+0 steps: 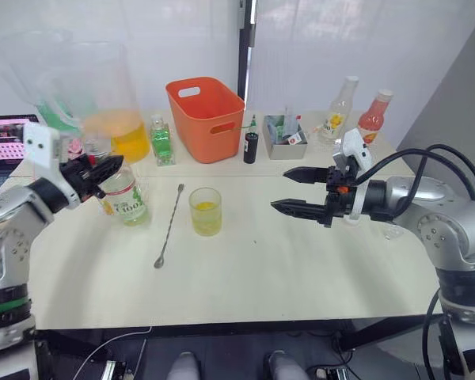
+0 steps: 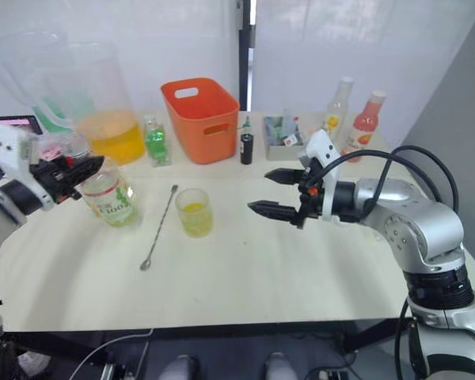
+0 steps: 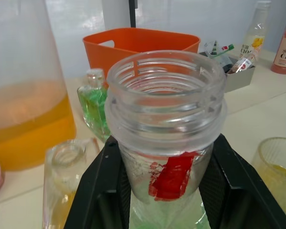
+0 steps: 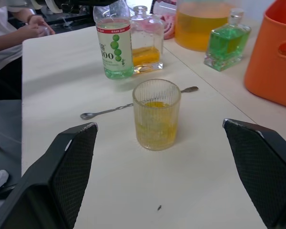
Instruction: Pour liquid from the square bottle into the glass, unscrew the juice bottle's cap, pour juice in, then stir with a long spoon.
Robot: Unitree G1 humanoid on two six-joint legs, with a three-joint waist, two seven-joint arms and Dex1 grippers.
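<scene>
The juice bottle (image 1: pixel 127 195) is held just above the table's left, green label facing out. My left gripper (image 1: pixel 103 168) is shut on its neck, and in the left wrist view the bottle's mouth (image 3: pixel 165 76) is uncapped, with a red strip below it. The cap is out of view. The square bottle (image 4: pixel 145 45), with a little yellow-orange liquid, stands right behind the juice bottle. The glass (image 1: pixel 205 211) stands mid-table about half full of yellow liquid. The long spoon (image 1: pixel 170 226) lies flat between bottle and glass. My right gripper (image 1: pixel 279 189) hovers open and empty to the right of the glass.
A big pitcher (image 1: pixel 115 119) of orange liquid, a small green bottle (image 1: pixel 161 142), an orange basket (image 1: pixel 206 117), a small black bottle (image 1: pixel 251 147), a grey tray (image 1: pixel 285 140) and two tall bottles (image 1: pixel 338 111) line the back. A laptop (image 1: pixel 8 142) sits far left. A person (image 4: pixel 19 33) sits beyond the table.
</scene>
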